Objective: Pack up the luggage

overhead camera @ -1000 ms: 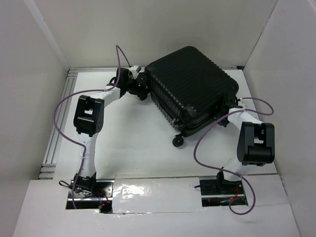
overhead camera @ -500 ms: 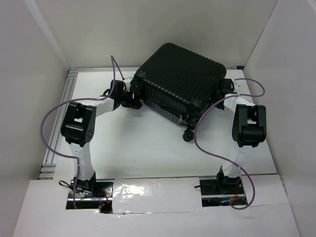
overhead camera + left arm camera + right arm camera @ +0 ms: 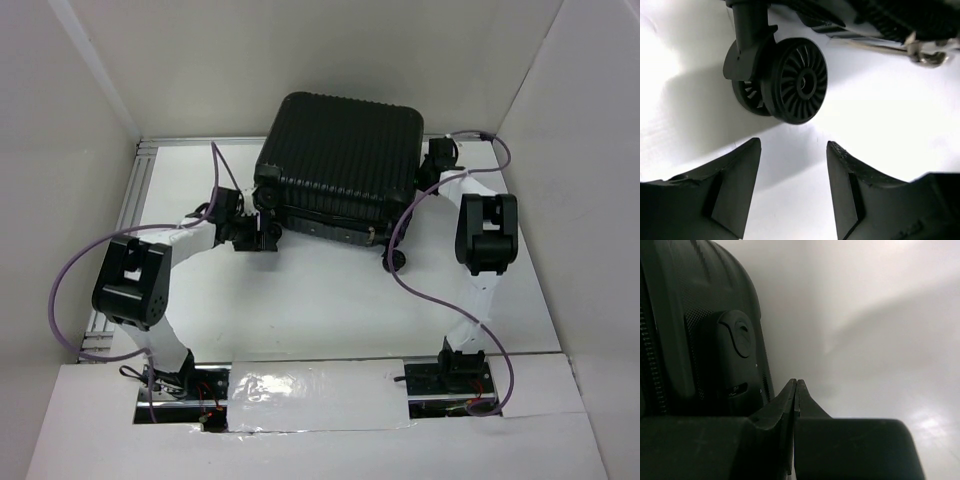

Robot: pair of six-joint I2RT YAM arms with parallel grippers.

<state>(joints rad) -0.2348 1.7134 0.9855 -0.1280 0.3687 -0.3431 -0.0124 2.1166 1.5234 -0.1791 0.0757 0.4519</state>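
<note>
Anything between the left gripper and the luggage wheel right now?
Nothing visible. The left gripper is open and faces the wheel of the luggage; only bare table lies between them.

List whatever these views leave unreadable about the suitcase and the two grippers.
- Inside of the luggage: the closed shell hides it in every view.
- Right gripper: shut beside the shell in its wrist view; contact unclear, dark on dark.
- Left gripper: open before a wheel; the wrist view's top edge cuts off the luggage above.
- Zipper pull: left wrist view, blurred, cut by the right edge.
</note>
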